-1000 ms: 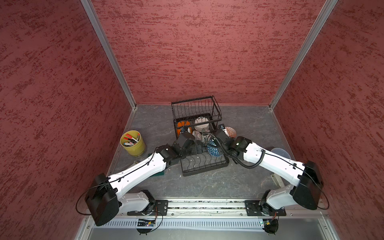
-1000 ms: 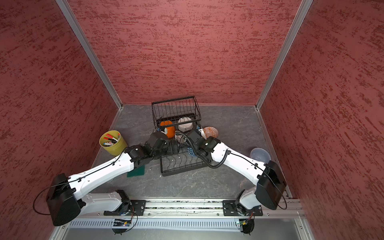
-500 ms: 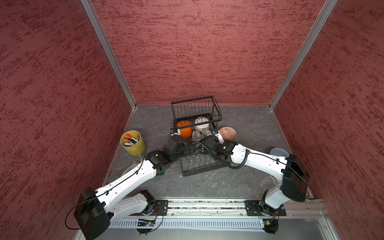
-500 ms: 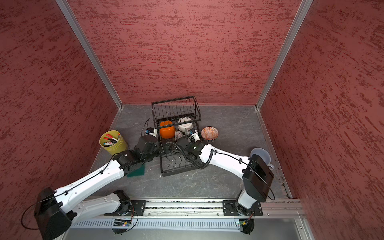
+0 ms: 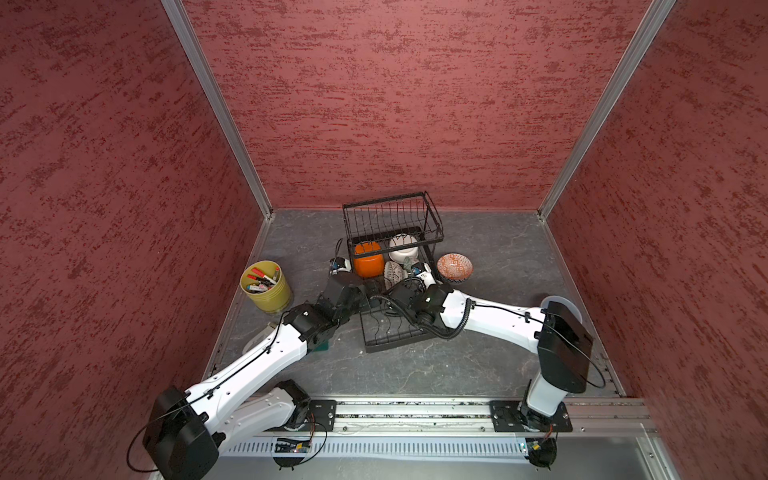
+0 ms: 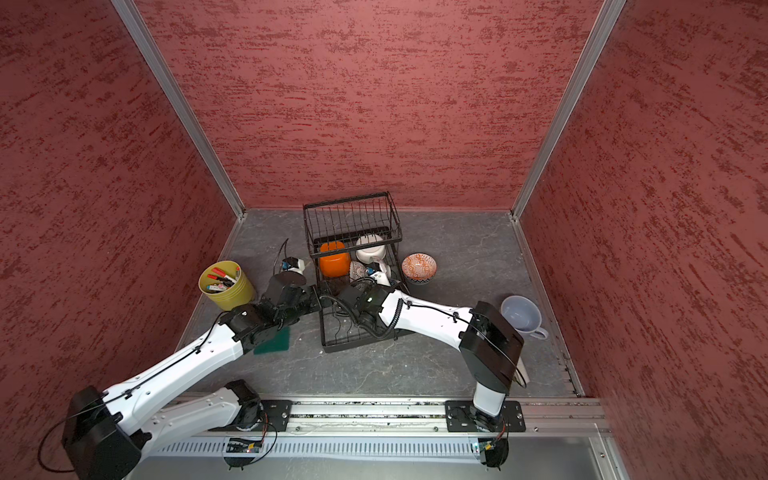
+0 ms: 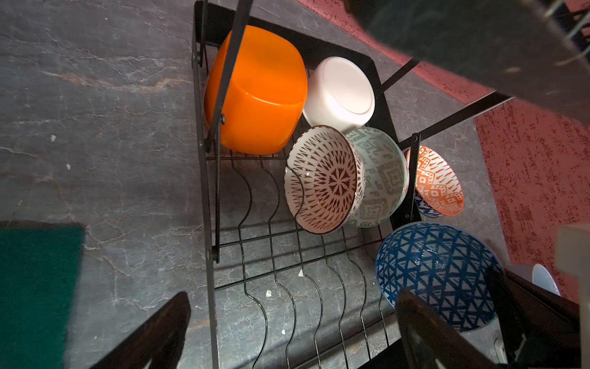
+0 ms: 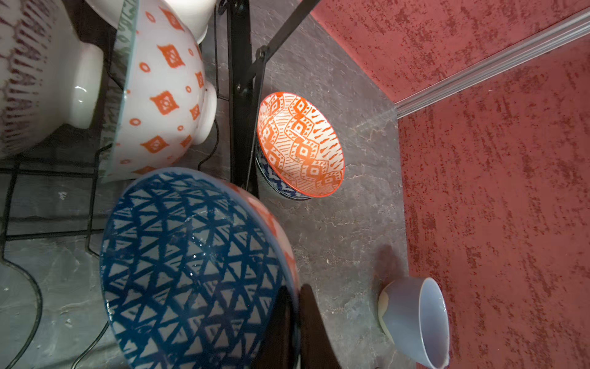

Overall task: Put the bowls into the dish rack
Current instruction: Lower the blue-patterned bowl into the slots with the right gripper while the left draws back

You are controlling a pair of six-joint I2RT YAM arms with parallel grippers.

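Nearest the rail, a pale thing (image 5: 257,336) shows under the left arm by the desk's left edge, too hidden to name. The cup (image 6: 521,313) near the right edge and the pot of pens (image 5: 266,286) near the left edge are no part of the job.

Next in, the left gripper (image 7: 293,294) hangs with its jaws spread wide and nothing between them, over the left edge of the dish rack (image 5: 395,345), whose near slots hold no bowl. The right gripper (image 8: 295,290) is pinched tight on the rim of the blue bowl (image 8: 191,265) and holds it tilted over the right side of the rack's lower tray. I cannot tell whether the bowl touches the wires. By my reading it is on its way in but not yet set down.

Further in, two bowls stand on edge in the slots, close against each other: the brown-patterned bowl (image 7: 325,182) and, behind it, the grey-green bowl (image 7: 383,179). Level with them, the orange-patterned bowl (image 5: 454,266) sits upright on the desk just outside the rack's right side, not yet loaded.

At the far end of the tray, under the raised basket, lie the orange bowl (image 7: 258,92) and the white bowl (image 7: 341,92), tipped over with their bases showing. That makes four loaded. I judge the work well past halfway, with one bowl to seat and at least one to fetch
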